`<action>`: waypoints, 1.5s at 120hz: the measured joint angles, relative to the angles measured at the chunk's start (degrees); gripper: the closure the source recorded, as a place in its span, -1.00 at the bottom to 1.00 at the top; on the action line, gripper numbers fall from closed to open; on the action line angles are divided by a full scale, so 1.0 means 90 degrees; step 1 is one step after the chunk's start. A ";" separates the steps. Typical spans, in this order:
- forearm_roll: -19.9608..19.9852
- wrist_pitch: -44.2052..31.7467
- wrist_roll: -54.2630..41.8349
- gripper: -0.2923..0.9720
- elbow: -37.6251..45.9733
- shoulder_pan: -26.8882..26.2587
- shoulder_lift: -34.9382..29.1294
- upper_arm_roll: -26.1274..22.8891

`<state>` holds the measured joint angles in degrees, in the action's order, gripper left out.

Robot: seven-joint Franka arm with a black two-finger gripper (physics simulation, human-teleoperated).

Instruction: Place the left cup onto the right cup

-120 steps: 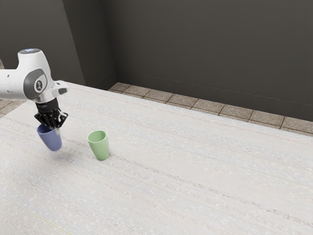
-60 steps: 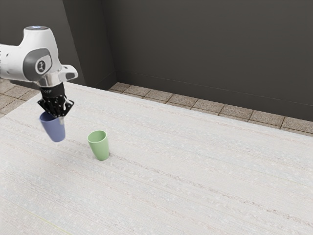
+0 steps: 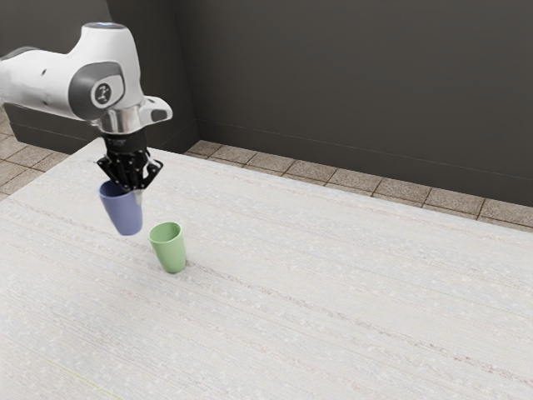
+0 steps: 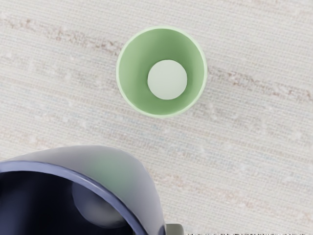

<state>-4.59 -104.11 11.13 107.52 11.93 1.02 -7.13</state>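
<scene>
A blue cup [image 3: 122, 210] hangs in the air, tilted, with my black gripper [image 3: 128, 182] shut on its rim. It is lifted off the table, just to the exterior view's left of and above the green cup [image 3: 168, 247]. That green cup stands upright on the table with its mouth open upward. In the wrist view the blue cup [image 4: 83, 196] looms large and blurred right under my hand, and the green cup [image 4: 162, 71] lies below, seen straight down into its pale bottom.
The pale wood-grain table [image 3: 333, 292] stretches wide to the exterior view's right. A tiled floor strip [image 3: 375, 185] and dark walls run behind the table's far edge.
My hand has risen and moved toward the exterior view's right with the blue cup, from beside the table surface to near the green cup. The green cup has stayed put.
</scene>
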 joint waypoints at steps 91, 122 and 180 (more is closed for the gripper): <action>-0.0031 0.0169 0.0801 0.70 -0.1094 0.0181 0.1113 -0.0137; -0.0017 0.0134 0.0899 0.70 -0.1334 0.0160 0.1406 -0.0146; 0.0023 0.0011 0.1000 0.70 -0.1495 0.0078 0.1623 -0.0153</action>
<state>-4.39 -104.01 20.13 94.07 12.64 15.63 -8.50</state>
